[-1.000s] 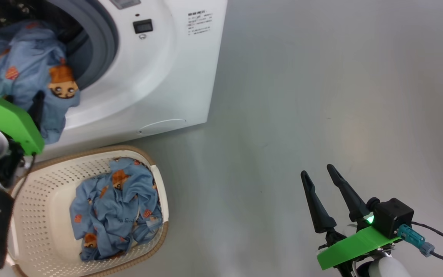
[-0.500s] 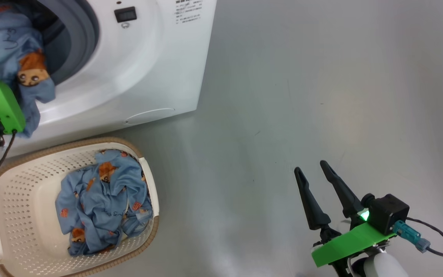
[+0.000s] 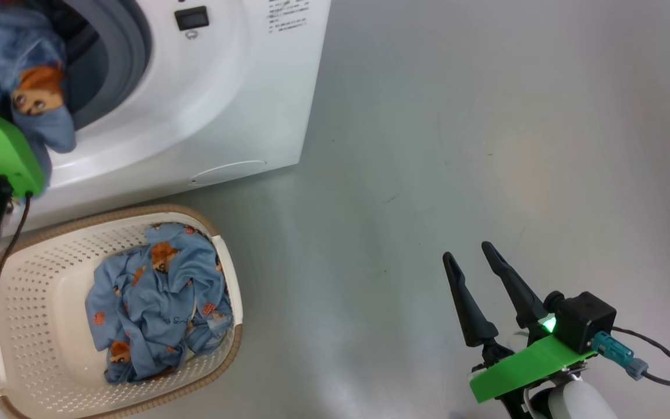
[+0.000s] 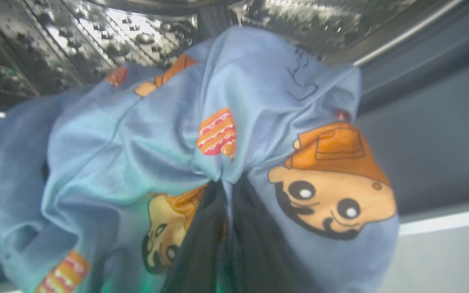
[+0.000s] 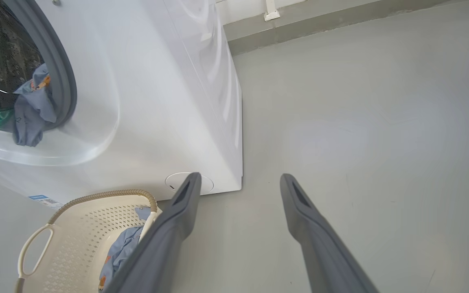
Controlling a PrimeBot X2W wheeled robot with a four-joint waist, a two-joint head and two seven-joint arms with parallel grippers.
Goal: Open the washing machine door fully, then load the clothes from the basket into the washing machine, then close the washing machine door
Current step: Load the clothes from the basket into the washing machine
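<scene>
**Loading stage.** A light blue garment (image 4: 177, 134), printed with orange and brown cartoon faces, is pinched between the closed fingers of the left hand (image 4: 224, 186). It is held at the mouth of the washing machine (image 3: 224, 87), and one lobe hangs out over the blue-grey gasket (image 3: 131, 46). The cloth is gathered into radiating creases at the grip. From this it is judged to be thin and limp, draping rather than keeping a shape. A bunched hold of this kind is presumably chosen so that the whole piece can be passed through the round opening. Behind the garment the steel drum (image 4: 96, 36) is seen, glossy and dimpled with perforations.

The basket (image 3: 38, 326) is of cream plastic with perforated walls and a brown woven-look rim. It is set on the floor (image 3: 486, 116) just beside the machine's foot, near the round filter cap (image 3: 228, 172), probably to keep each carry short. More clothes (image 3: 157, 308) lie crumpled in the basket, so loading is judged to be unfinished.

The right hand (image 3: 466, 251) is held open and empty above the smooth grey floor, well apart from the work, apparently to keep it clear.
</scene>
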